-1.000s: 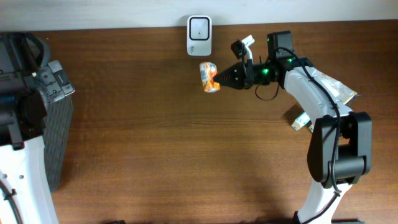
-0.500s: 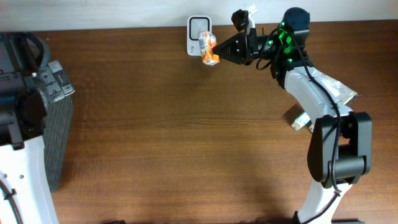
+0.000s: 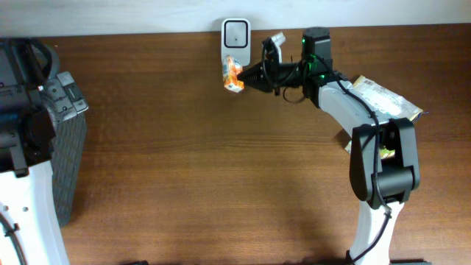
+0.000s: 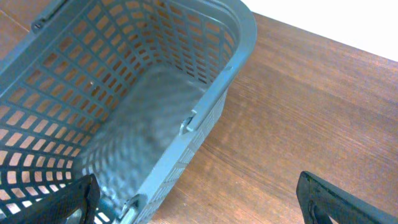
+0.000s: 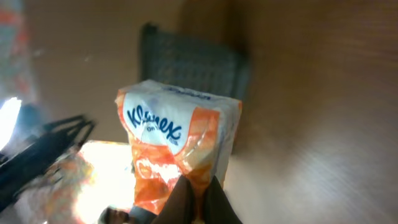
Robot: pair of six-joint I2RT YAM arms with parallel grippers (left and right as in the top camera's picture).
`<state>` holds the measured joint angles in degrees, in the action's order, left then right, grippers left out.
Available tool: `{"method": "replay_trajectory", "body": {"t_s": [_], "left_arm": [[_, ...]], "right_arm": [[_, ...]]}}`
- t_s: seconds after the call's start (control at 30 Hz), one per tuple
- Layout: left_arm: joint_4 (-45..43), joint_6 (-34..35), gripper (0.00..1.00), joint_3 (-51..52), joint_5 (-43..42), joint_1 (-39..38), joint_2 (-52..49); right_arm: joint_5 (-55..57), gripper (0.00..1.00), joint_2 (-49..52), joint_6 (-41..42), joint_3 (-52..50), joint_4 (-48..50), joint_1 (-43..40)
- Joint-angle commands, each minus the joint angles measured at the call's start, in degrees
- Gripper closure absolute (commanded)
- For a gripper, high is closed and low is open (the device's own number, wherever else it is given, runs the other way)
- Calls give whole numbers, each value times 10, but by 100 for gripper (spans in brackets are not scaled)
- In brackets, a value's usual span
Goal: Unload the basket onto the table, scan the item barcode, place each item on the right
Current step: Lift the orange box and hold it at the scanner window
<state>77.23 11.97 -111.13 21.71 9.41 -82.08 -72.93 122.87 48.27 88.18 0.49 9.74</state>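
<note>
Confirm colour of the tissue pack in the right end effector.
The pack is orange and white with blue Kleenex lettering; right wrist view shows it best.

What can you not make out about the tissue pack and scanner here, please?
Barcode on the orange-and-white Kleenex tissue pack: none shows in the right wrist view; too small overhead.
White box scanner: lower part hidden by the pack, overhead.
Silvery packets: partly under the right arm, overhead; labels too small.
</note>
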Motion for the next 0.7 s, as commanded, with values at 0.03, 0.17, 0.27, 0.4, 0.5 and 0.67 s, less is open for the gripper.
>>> {"method": "replay_trajectory", "body": {"t_s": [0.03, 0.17, 0.27, 0.4, 0.5, 0.67], "left_arm": [[0, -1, 1, -3, 6, 2, 2], [1, -1, 1, -3, 6, 2, 2], [0, -1, 1, -3, 6, 2, 2], [0, -1, 1, -3, 6, 3, 2], [0, -1, 1, -3, 6, 2, 2], [0, -1, 1, -3, 6, 2, 2]], "right_arm": [[179, 96, -4, -216, 2, -178, -4], [412, 96, -75, -327, 84, -389, 13], [696, 96, -81, -376, 256, -546, 85], [1085, 96, -74, -521, 327, -455, 195], [1126, 96, -13, -705, 327, -294, 199], [1029, 96, 84, -871, 327, -138, 184]]}}
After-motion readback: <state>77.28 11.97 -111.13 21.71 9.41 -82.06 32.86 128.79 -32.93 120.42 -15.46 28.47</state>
